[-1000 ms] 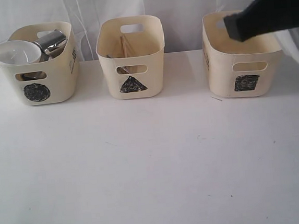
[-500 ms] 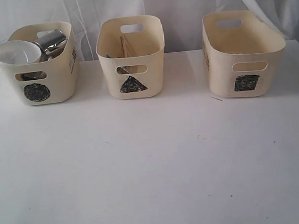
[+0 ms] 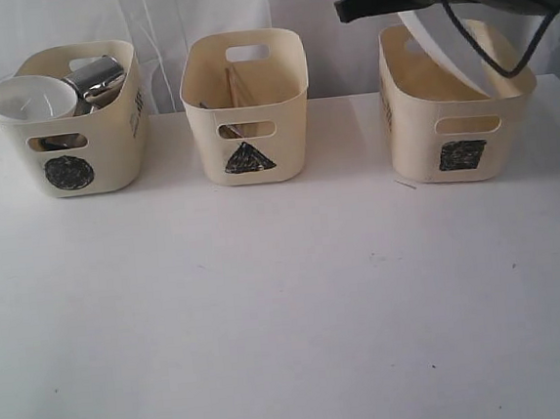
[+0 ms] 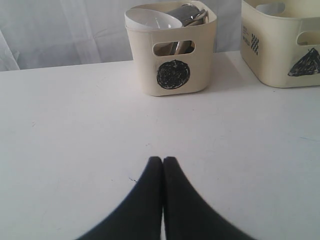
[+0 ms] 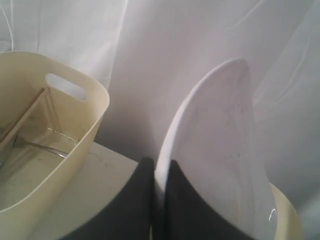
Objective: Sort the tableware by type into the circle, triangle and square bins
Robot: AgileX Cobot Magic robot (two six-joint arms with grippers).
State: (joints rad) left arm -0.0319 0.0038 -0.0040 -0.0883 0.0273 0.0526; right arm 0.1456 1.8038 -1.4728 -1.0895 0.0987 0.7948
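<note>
My right gripper (image 3: 346,11) (image 5: 161,165) is shut on the rim of the large white plate (image 3: 443,53) (image 5: 215,140). It holds the plate tilted on edge above the square bin (image 3: 459,125) (image 5: 287,212). The circle bin (image 3: 87,138) (image 4: 172,50) holds the white bowl (image 3: 30,97) (image 4: 152,19) and a steel mug (image 3: 102,76) (image 4: 187,14). Wooden chopsticks (image 3: 233,86) (image 5: 22,122) lean inside the triangle bin (image 3: 244,105) (image 4: 280,50) (image 5: 75,130). Out of the exterior view, my left gripper (image 4: 163,160) is shut and empty, high over the table in front of the circle bin.
The three cream bins stand in a row at the back of the white table (image 3: 289,307), against a white curtain (image 3: 346,66). Gaps separate the bins.
The right arm left the exterior view half a second ago, with the plate high at the upper right. It is now back over the square bin with the plate lower.
</note>
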